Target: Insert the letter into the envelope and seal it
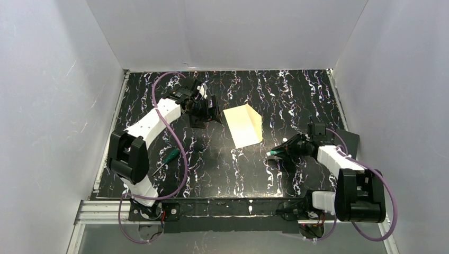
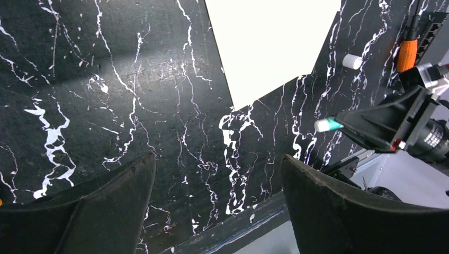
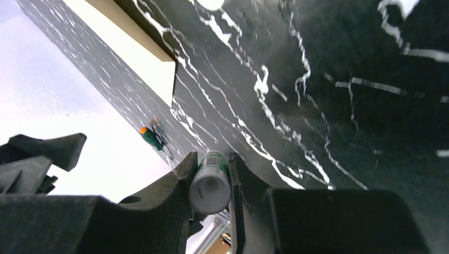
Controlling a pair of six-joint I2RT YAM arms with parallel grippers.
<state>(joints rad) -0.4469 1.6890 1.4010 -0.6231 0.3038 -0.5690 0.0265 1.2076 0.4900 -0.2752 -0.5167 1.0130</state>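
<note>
Seen from above, a black worktop [image 1: 296, 95] streaked with white veins is boxed in by plain white walls [image 1: 238, 32] on the left, far and right sides. The envelope [image 1: 237, 127] lies flat near the middle, a little toward the far side. Its long axis runs far to near, with the near end swung slightly right. A tanner band with a slanted far edge runs down its right side; whether that is a flap or a second sheet I cannot tell. The left claw [image 1: 209, 111] hangs just left of the envelope. The right claw [image 1: 275, 152] sits off the envelope's near right corner, apart from the paper, with a glue stick [image 1: 274, 153] poking out toward the left. A green-handled tool [image 1: 170, 155] lies on the worktop by the left arm. In the left wrist view, the left claw's dark fingers [image 2: 106, 211] stand wide apart with only bare worktop between them, touching nothing. The envelope [image 2: 270, 47] glares white ahead, and the glue stick's tip [image 2: 328, 125] shows at the right. In the right wrist view, the right claw [image 3: 212, 157] is narrow, pinching the glue stick [image 3: 210, 182] from both sides, its white end facing the camera. A cream corner of the envelope [image 3: 132, 42] shows at the upper left, clear of the stick.
</note>
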